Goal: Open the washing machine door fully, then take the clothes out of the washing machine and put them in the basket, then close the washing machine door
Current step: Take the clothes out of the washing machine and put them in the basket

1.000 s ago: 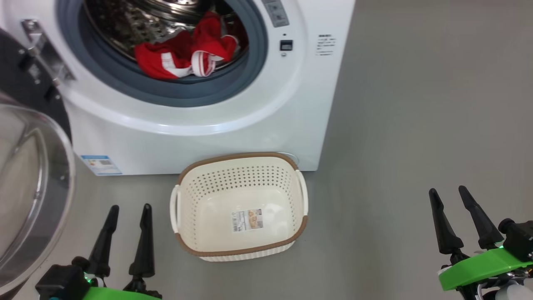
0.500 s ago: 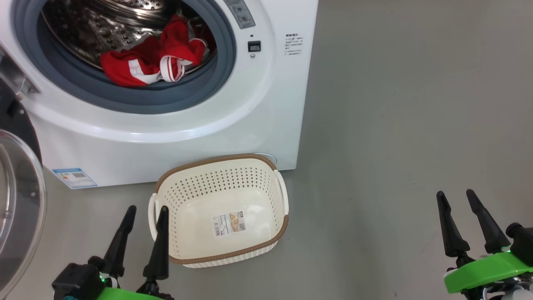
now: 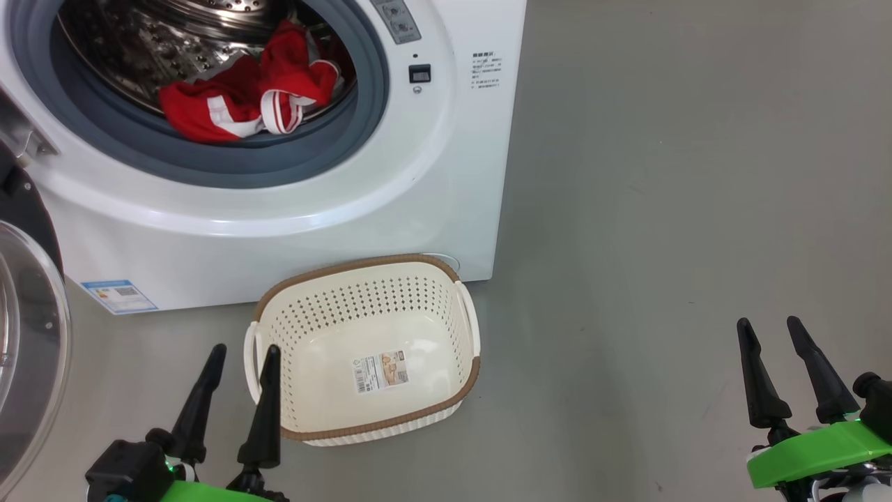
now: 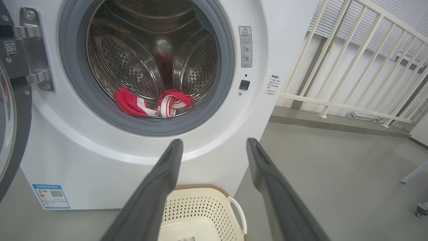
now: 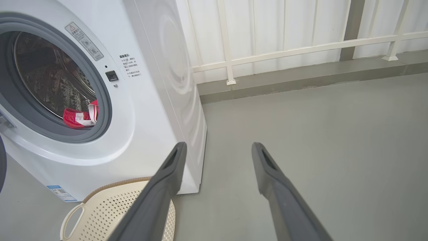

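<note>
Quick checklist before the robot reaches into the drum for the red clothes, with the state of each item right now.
1. Door swung clear of the machine's mouth: ok.
2. Clothes in sight at the front of the drum: ok.
3. Basket empty, in front of the washing machine: ok.
4. Left gripper open and holding nothing: ok.
5. Right gripper open and holding nothing: ok.
6. No more clothes hidden deeper in the drum: cannot tell.
</note>
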Motion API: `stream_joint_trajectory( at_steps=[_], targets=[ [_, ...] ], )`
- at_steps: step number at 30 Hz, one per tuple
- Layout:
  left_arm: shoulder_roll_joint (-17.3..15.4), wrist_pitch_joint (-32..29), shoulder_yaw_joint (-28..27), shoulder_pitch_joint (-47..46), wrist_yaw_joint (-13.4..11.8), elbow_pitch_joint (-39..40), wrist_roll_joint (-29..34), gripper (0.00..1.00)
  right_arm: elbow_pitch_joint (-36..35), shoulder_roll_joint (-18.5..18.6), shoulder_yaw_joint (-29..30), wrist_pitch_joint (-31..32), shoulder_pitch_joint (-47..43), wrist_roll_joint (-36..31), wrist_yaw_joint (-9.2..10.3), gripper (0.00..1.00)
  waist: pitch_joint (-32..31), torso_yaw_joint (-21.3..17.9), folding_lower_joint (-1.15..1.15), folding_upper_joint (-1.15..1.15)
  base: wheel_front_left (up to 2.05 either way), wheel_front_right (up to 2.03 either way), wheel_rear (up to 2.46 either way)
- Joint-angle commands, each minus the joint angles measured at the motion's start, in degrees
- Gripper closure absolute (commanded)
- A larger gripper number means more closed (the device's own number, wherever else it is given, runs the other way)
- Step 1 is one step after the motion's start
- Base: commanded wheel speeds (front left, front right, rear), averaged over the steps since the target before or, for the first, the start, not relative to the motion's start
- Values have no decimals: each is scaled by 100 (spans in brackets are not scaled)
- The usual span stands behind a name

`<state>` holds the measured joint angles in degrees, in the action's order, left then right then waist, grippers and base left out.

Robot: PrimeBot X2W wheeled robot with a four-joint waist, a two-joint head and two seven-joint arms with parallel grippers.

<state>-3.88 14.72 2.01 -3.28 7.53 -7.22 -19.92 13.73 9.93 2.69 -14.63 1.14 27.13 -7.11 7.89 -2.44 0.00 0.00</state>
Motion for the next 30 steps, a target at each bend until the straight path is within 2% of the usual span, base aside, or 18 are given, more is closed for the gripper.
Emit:
stream_joint_trajectory(
  at_steps=[1, 14, 30],
  targets=[
    [-73, 28, -167, -133, -4, 128, -5, 0, -152, 84, -113, -37, 52, -61, -37, 0, -3, 5, 0, 0, 0, 0, 0],
    [-72, 28, -154, -165, -4, 214, -69, 0, -175, 87, -146, -37, 63, -84, -37, 0, 29, 45, 0, 0, 14, -14, 0],
    [-125, 28, -142, -190, -4, 223, -77, 0, -175, 85, -190, -37, 88, -77, -37, 0, 73, 47, 0, 0, 113, -113, 0]
  ],
)
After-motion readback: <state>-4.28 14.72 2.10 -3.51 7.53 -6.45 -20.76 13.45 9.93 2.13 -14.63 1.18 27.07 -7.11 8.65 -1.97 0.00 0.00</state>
